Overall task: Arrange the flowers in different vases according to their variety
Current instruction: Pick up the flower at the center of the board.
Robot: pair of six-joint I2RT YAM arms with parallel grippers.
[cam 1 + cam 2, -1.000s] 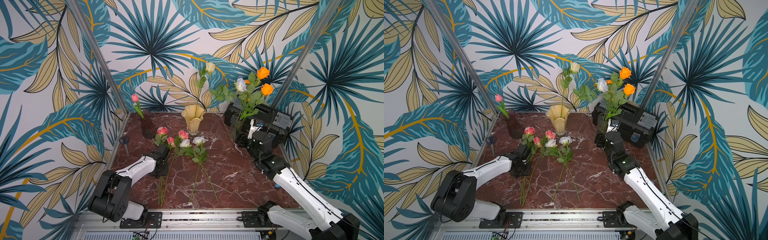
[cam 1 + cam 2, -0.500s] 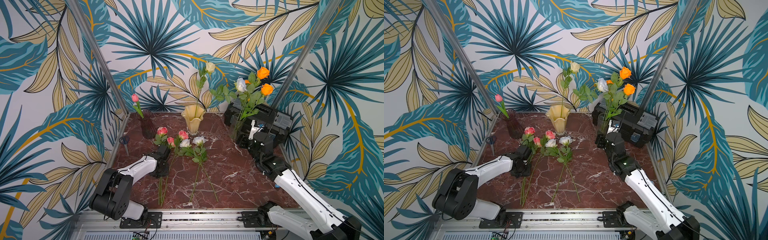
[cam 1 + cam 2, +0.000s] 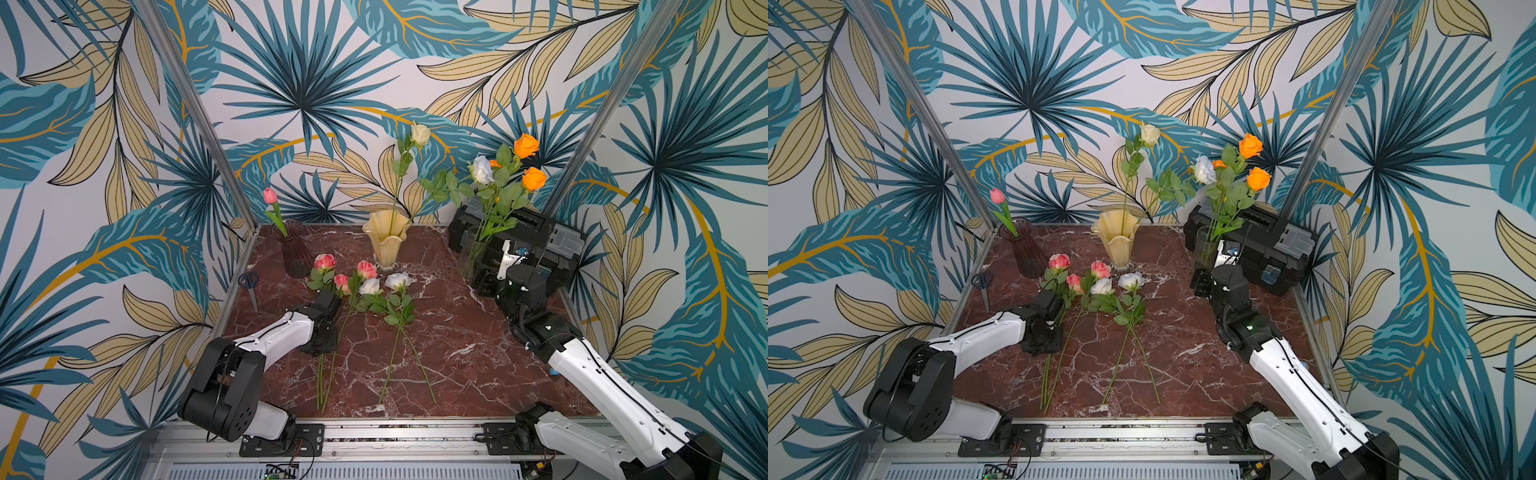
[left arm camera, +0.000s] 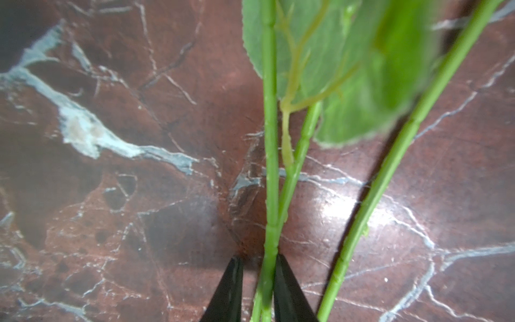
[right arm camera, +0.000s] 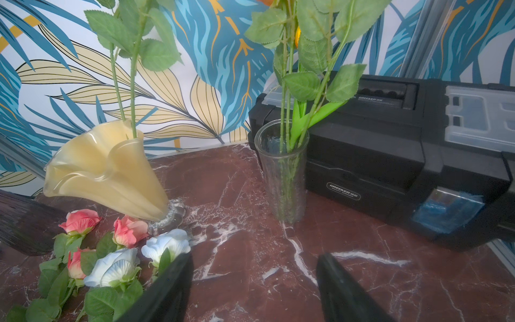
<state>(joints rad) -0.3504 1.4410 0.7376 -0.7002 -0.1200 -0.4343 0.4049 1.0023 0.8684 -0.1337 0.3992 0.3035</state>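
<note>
Three pink roses (image 3: 324, 262) and two white roses (image 3: 398, 280) lie on the marble table (image 3: 457, 332). My left gripper (image 4: 258, 258) is down on the pink roses' stems (image 4: 271, 167). Two stems sit between its narrow jaws, against one finger (image 4: 281, 278), with a small gap to the other. In a top view the left gripper (image 3: 321, 347) hides that spot. The dark purple vase (image 3: 296, 253) holds a pink bud, the cream vase (image 3: 388, 241) white roses, and the clear vase (image 3: 471, 253) orange roses (image 3: 525, 145). My right gripper (image 5: 256, 258) hangs open and empty near the clear vase (image 5: 282, 172).
A black toolbox (image 3: 536, 237) stands at the back right behind the clear vase. Blue-handled scissors (image 3: 249, 282) lie by the left edge. Metal posts and papered walls close in the table on three sides.
The left jaws have narrowed around the pink roses' stems while the arm stayed nearly in place. The right arm and the flowers have not visibly moved.
</note>
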